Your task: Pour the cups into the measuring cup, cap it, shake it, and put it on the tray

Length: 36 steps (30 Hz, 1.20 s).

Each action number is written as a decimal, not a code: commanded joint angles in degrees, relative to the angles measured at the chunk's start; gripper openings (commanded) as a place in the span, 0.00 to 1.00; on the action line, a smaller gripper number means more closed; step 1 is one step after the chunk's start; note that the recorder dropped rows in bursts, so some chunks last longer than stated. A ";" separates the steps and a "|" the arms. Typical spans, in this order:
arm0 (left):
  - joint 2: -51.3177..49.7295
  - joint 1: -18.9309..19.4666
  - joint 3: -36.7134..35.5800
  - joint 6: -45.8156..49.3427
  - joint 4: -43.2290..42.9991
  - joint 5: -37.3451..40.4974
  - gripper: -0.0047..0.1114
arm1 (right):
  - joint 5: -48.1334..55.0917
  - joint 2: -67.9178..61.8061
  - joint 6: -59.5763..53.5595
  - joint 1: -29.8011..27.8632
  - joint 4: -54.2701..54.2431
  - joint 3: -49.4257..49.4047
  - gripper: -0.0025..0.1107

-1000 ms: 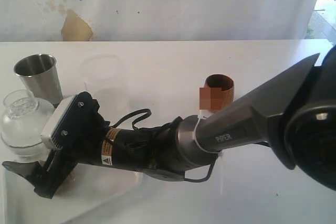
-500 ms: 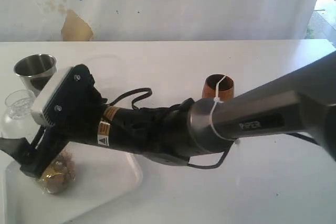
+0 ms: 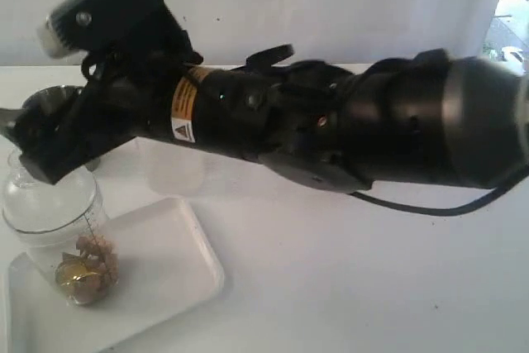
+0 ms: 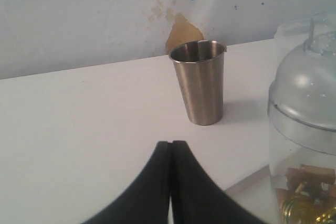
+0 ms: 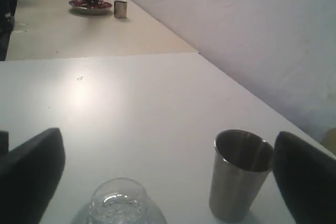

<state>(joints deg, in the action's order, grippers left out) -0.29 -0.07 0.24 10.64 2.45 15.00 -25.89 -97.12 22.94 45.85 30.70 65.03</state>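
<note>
The measuring cup stands upright on the white tray, closed by a clear domed cap, with brown and gold bits in its bottom. My right gripper hovers open above and just behind it, holding nothing; in the right wrist view the open right gripper looks down on the cap and the steel tumbler. My left gripper is shut and empty, well above the table, facing the steel tumbler with the measuring cup beside it. The wooden cup is hidden behind the right arm.
A frosted unmarked cup stands behind the tray, partly under the right arm, which spans most of the exterior view. The steel tumbler stands at the back left near the white wall.
My right arm has lifted up and back off the tray, still open, leaving the capped measuring cup standing on the tray. The wooden cup has gone out of sight behind the arm.
</note>
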 commanded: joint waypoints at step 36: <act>0.29 -0.01 -0.24 -0.13 0.05 -0.36 0.04 | 69.17 69.48 -11.16 -0.07 -12.27 -3.03 0.02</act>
<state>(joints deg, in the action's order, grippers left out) -0.29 -0.07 0.24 10.64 2.45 15.00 43.37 -32.47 12.83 45.85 19.20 62.98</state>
